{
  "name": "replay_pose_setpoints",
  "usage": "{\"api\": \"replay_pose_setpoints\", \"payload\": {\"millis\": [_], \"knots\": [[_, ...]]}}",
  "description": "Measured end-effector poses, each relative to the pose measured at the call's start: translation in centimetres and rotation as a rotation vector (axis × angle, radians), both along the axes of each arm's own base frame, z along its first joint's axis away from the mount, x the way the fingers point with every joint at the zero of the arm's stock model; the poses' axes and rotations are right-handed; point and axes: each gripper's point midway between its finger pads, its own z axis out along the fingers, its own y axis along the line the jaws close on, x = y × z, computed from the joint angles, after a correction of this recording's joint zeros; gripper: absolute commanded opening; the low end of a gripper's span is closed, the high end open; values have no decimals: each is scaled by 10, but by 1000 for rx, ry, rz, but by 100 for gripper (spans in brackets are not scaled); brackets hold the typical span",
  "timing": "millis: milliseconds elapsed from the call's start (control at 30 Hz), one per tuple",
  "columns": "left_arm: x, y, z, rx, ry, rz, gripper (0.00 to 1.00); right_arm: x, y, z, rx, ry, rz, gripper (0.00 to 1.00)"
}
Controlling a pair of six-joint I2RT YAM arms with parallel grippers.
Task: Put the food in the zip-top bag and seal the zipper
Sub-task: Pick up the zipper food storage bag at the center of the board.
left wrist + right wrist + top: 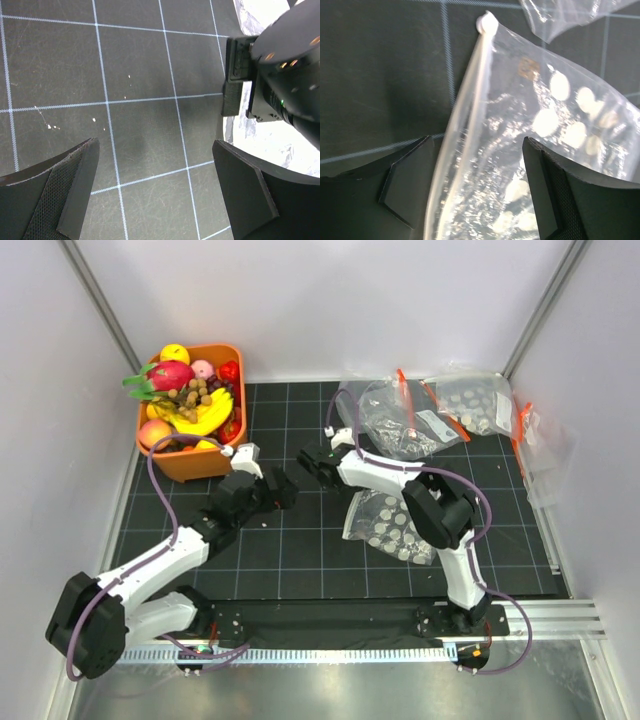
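The zip-top bag (388, 527) lies flat on the black grid mat, partly under my right arm. In the right wrist view the clear dotted bag (560, 125) and its zipper (470, 100) run between my open fingers. My right gripper (475, 195) (312, 462) straddles the zipper edge without closing on it. My left gripper (155, 190) (283, 488) is open and empty well above the mat, facing the right gripper. The banana bunch (205, 412), brown balls (192, 395) and peach (153, 432) sit in the orange basket (195, 465).
The basket at the back left also holds a magenta dragon fruit (168, 375) and other toy fruit. More clear bags (400, 425) (472, 405) lie at the back right. White walls close the sides. The right gripper's body (280, 85) fills the left wrist view's right side.
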Motion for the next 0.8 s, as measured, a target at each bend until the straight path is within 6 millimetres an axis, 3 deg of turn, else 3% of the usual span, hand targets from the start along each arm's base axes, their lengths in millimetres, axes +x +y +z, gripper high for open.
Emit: {"api": "replay_pose_setpoints", "payload": {"millis": [367, 467, 700, 800], "knots": [[0, 0, 2, -2, -4, 0, 100, -15, -28, 1, -120, 14, -45, 72], [0, 0, 2, -2, -4, 0, 100, -20, -35, -3, -148, 31, -48, 64], [0, 0, 1, -2, -4, 0, 100, -26, -47, -4, -198, 30, -61, 6], [0, 0, 1, -2, -4, 0, 100, -31, -54, -5, -220, 34, -63, 1]]}}
